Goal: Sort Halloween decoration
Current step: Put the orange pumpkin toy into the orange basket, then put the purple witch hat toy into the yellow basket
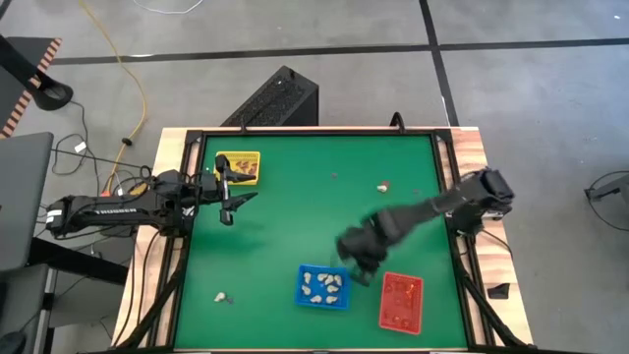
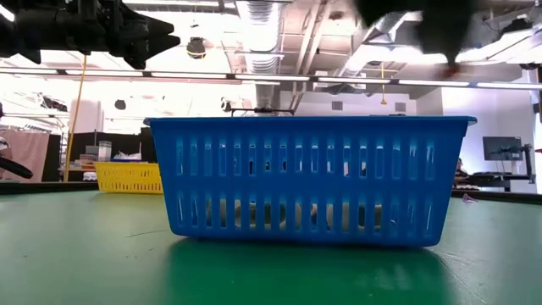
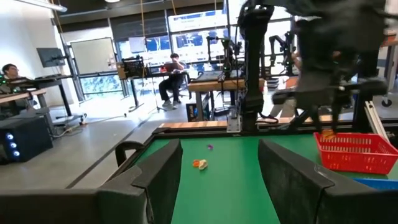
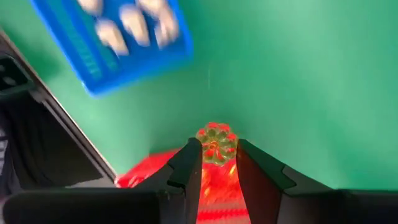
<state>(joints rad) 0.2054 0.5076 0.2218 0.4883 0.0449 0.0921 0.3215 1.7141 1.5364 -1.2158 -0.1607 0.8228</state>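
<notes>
Lettering "TROSSEN" in white on the left arm (image 1: 103, 208). Left gripper (image 1: 233, 202) spread wide and empty, just below the yellow tray (image 1: 239, 167), well left of the blue tray (image 1: 323, 286). Whitish trinkets (image 1: 322, 285) inside the blue tray; one stray (image 1: 222, 296) to its left. Right gripper (image 4: 217, 163) pinches an orange-red trinket (image 4: 216, 142) between the blue tray and the red tray (image 1: 401, 301). Another trinket (image 1: 383, 186) lies far up-table.

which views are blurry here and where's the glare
High view: the right gripper is smeared by motion between the blue tray and red tray. Right wrist view: the blue tray looks soft, the orange trinket between its fingers fairly sharp. Low view: bright ceiling lights glare behind. Left wrist view: the right arm is blurred.
</notes>
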